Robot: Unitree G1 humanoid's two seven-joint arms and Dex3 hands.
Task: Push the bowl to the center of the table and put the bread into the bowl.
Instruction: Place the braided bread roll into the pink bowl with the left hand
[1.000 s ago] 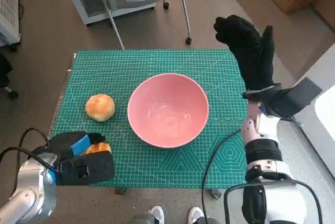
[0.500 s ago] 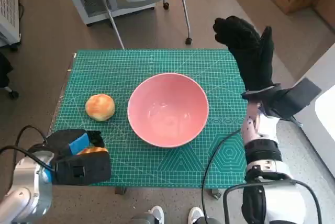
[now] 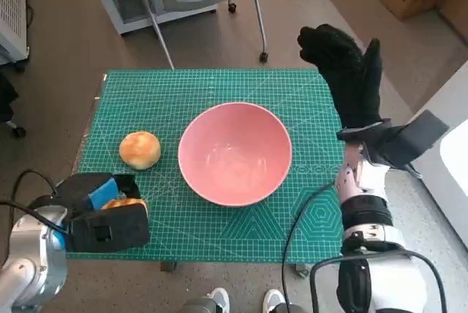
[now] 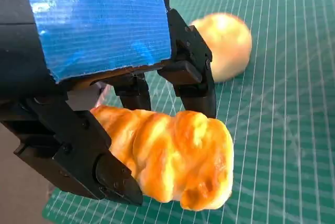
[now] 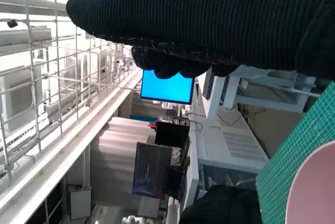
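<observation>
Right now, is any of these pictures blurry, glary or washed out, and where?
Head view: sharp and evenly lit, a soft sheen inside the bowl, edges bent by the wide lens. Left wrist view: the held bread and fingers are crisp, the bun behind slightly soft. Right wrist view: the glove is dark against a bright, washed-out background.

Bright, even light, soft shadows; wide-angle bending at edges.

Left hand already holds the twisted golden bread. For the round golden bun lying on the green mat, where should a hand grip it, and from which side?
Probably from straight above, fingers closing across the widest middle of the round golden bun. It sits low and domed on the green cutting mat, with open mat all round and a gap to the pink bowl, so either flank is free.
</observation>
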